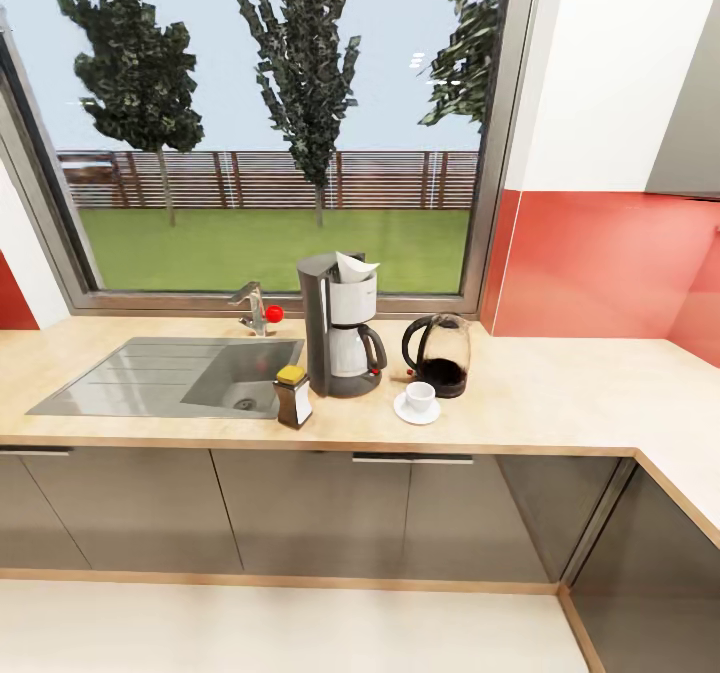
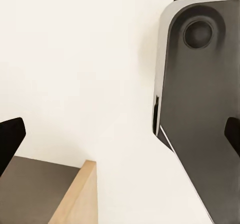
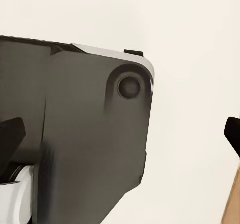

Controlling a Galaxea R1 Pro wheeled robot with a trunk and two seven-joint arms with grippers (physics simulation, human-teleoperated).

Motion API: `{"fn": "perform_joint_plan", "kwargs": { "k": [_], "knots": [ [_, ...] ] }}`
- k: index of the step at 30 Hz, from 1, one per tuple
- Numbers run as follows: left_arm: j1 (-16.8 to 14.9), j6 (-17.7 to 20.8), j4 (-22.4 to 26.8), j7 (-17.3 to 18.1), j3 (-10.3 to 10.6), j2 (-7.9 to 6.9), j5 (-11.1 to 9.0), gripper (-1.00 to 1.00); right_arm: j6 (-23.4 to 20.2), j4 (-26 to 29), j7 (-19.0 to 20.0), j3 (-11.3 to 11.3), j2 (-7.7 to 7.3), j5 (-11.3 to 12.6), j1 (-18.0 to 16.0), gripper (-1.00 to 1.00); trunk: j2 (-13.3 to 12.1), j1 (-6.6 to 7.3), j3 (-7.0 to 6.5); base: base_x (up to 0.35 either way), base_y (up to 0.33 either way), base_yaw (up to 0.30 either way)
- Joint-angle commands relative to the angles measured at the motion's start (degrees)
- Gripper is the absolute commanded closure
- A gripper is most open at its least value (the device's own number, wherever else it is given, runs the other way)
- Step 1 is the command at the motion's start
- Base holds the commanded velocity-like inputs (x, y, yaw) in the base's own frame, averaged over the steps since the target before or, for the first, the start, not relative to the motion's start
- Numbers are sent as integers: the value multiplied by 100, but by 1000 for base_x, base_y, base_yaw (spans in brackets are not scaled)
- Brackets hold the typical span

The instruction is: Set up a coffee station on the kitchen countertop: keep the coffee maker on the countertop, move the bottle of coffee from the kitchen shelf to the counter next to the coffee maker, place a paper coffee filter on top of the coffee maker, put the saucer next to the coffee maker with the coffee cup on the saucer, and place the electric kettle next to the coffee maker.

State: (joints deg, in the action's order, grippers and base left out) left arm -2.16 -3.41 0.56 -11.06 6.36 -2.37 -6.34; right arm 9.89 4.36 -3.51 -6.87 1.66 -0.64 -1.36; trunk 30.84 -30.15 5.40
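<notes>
Bright even daylight via window (image 1: 270, 123), soft faint shadows; wrist views slightly blurred, no glare.

Beside the sink (image 1: 170, 378) stood one coffee maker (image 1: 340, 328), one jar (image 1: 292, 396) and one kettle (image 1: 438, 355). There was one cup (image 1: 420, 394) on one saucer (image 1: 416, 413), and one filter (image 1: 355, 267).

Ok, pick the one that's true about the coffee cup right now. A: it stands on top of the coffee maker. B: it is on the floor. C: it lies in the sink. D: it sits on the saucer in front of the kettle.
D: in the head view the coffee cup sits on the saucer, just in front of the electric kettle and to the right of the coffee maker, on the kitchen countertop.
</notes>
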Motion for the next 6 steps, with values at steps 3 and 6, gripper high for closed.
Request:
{"fn": "perform_joint_plan", "kwargs": {
  "k": [3, 6],
  "knots": [
    [-4, -19, -4, -10, 40, 0, -60, -100, 13, -6, -37, -43, 1, -7, -5, -100, 9, -2, 11, 0, 0, 0],
    [-4, -20, -4, -10, 43, 0, -60, -100, 13, -6, -36, -43, 1, -7, -5, -100, 9, -2, 11, 0, 0, 0]
  ]
}}
